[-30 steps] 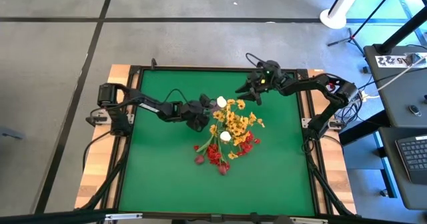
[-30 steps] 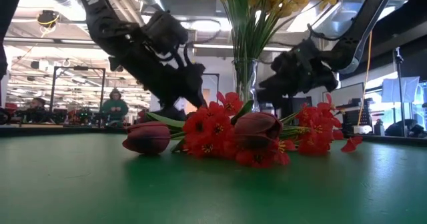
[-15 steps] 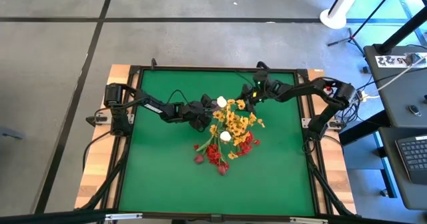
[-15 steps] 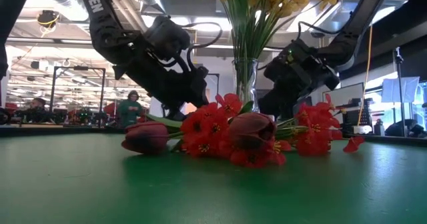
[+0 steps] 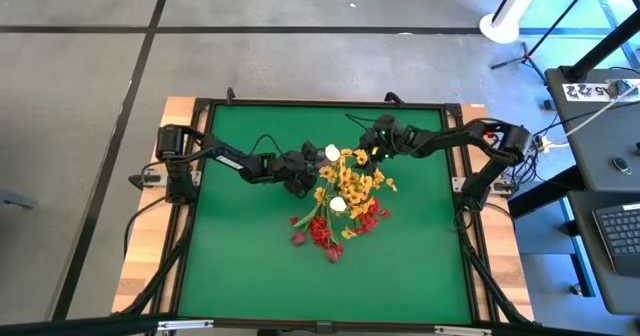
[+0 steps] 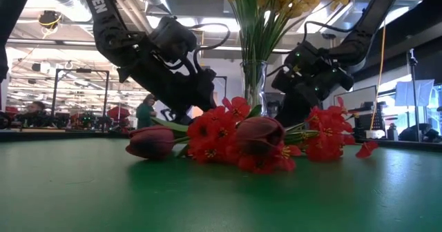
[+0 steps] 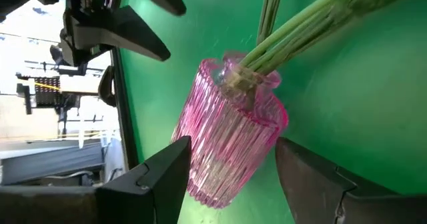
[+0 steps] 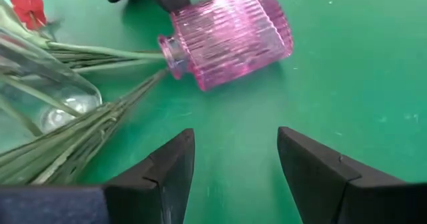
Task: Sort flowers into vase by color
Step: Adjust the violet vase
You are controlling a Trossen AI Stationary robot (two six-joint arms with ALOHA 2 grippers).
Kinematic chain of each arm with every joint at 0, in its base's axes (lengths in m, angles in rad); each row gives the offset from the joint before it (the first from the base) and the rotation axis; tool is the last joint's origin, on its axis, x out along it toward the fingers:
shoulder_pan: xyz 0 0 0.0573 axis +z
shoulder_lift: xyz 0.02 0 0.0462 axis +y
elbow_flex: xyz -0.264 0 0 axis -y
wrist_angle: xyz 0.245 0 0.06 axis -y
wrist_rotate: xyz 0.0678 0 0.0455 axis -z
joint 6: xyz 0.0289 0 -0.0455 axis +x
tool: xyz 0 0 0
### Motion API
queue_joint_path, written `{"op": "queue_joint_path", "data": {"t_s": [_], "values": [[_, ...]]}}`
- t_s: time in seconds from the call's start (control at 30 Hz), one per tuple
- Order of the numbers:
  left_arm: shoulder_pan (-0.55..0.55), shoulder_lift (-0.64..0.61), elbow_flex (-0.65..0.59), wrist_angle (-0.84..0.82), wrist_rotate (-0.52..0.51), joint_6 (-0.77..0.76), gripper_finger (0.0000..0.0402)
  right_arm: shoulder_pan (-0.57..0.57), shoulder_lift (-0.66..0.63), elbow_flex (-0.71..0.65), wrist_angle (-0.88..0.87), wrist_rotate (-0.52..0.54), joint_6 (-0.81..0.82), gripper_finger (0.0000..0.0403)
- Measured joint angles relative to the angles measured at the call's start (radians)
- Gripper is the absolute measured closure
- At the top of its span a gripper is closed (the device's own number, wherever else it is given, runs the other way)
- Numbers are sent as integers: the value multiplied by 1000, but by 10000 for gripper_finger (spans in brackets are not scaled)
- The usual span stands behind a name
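Near the middle of the high view I see the flowers (image 5: 345,198) massed together: yellow blossom clusters (image 5: 355,176) on tall green stems rise from a clear glass vase (image 6: 253,87), so I judge that colour largely sorted. Red blossom clusters (image 6: 215,135) and dark maroon buds (image 6: 153,142) lie loose on the green mat (image 5: 240,266), lower centre of that heap, and white tulip buds (image 5: 332,154) sit among the yellows — those are left to do.

My left gripper (image 7: 230,167) sits centre-left of the mat, its fingers spread wide on either side of a pink ribbed glass vase (image 7: 230,141); the vase stands between them, though I cannot tell whether they touch it. A bundle of stems (image 7: 300,24) enters its narrow neck. My right gripper (image 8: 233,157) hovers at upper centre, fingers parted and empty, facing the same vase across bare mat.

The pink glass is fluted, translucent and squat-shouldered; the mat looks matte and felt-like; the petals seem like fabric, the stems thin and plasticky.
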Motion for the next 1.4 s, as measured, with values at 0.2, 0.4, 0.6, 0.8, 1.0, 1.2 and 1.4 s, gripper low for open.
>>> {"op": "queue_joint_path", "data": {"t_s": [0.2,0.4,0.6,0.8,1.0,1.2,1.4], "values": [[-1,4,1,3,11,-18,189,39,41,0,16,1,12,189],[18,4,1,3,2,-38,189,86,112,8,103,11,58,189],[31,5,1,1,-5,-39,189,90,166,70,105,35,86,189],[30,5,2,-5,6,-33,189,89,206,131,88,34,88,189],[30,5,2,-11,18,-32,189,102,235,188,46,8,82,189],[30,5,1,-14,26,-30,189,127,235,209,28,18,79,189],[22,5,-1,5,29,-30,189,137,235,214,16,4,82,189]]}}
